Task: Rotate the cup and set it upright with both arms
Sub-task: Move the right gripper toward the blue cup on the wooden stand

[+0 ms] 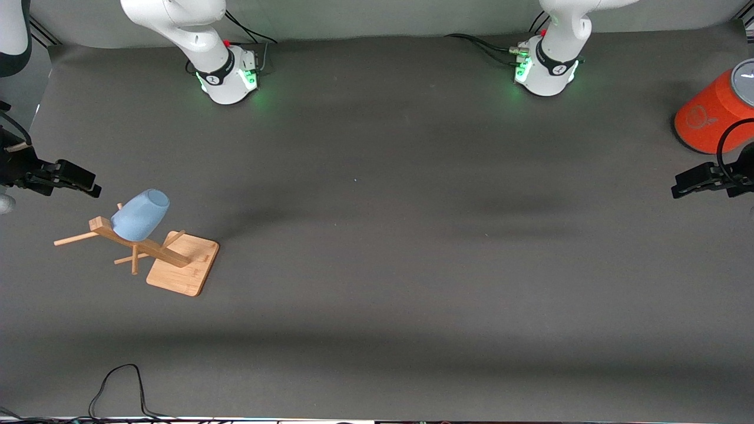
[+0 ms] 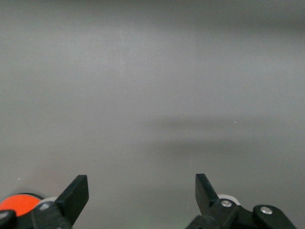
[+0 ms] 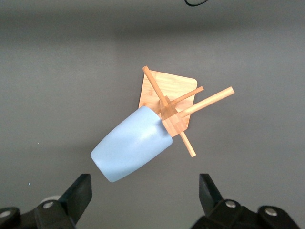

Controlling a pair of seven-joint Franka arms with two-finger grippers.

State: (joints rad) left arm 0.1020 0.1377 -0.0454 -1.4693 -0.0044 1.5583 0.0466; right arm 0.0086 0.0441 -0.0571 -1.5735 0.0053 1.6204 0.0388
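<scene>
The pale-blue cup (image 1: pixel 140 215) hangs tilted, base up, on a peg of a wooden rack (image 1: pixel 182 263) near the right arm's end of the table. In the right wrist view the cup (image 3: pixel 133 149) lies just ahead of my right gripper (image 3: pixel 145 195), which is open and empty and does not touch it. In the front view the right gripper (image 1: pixel 87 182) hovers beside the cup, above the table's edge. My left gripper (image 1: pixel 682 188) is open and empty at the left arm's end of the table, far from the cup. The left wrist view shows its open gripper (image 2: pixel 142 193) over bare mat.
A large orange cylinder with a grey top (image 1: pixel 710 115) stands at the left arm's end, close to the left gripper; it also shows in the left wrist view (image 2: pixel 16 202). The rack's pegs (image 3: pixel 207 101) stick out sideways. A black cable (image 1: pixel 118 386) lies at the edge nearest the camera.
</scene>
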